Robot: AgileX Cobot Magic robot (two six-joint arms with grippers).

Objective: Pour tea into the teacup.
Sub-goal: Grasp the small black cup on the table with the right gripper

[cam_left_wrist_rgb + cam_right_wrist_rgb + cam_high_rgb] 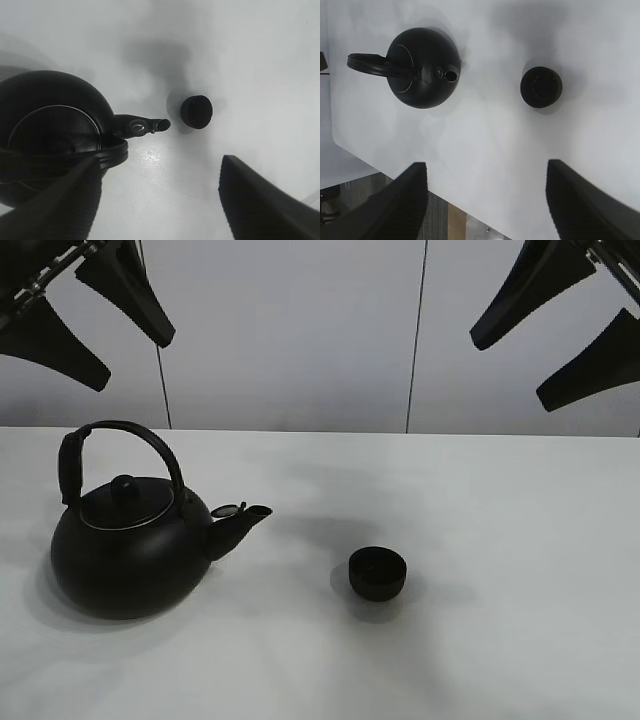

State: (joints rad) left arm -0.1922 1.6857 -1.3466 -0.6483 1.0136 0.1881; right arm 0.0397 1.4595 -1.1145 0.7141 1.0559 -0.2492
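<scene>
Exterior high view: teacup stands free below 2 raised, spread hands

The teacup (377, 571) sits upright on the white worktop (530, 540), well below both hands and touched by neither. It lies down and inward from the right hand (512, 374), and down and farther across from the left hand (132, 362), so it is somewhat nearer the right one. Its inside is too dark to tell whether it holds anything.

On the left hand's side of the cup, apart from it, stands the black kettle (125, 555), almost straight under the left hand. It is upright, with its lid (125, 502) on and its arched handle (125, 430) raised over it. Its spout (240, 525) points toward the teacup, with a gap of worktop between them.

Both hands hang high above the worktop. Each has its 2 fingers spread wide apart, gripping nothing. In the left wrist view the kettle's handle and lid lie just beside one finger (60, 205), and the teacup shows out beyond the gap between the fingertips. In the right wrist view kettle and teacup both lie out beyond the spread fingers (580, 200), well apart from them.
</scene>
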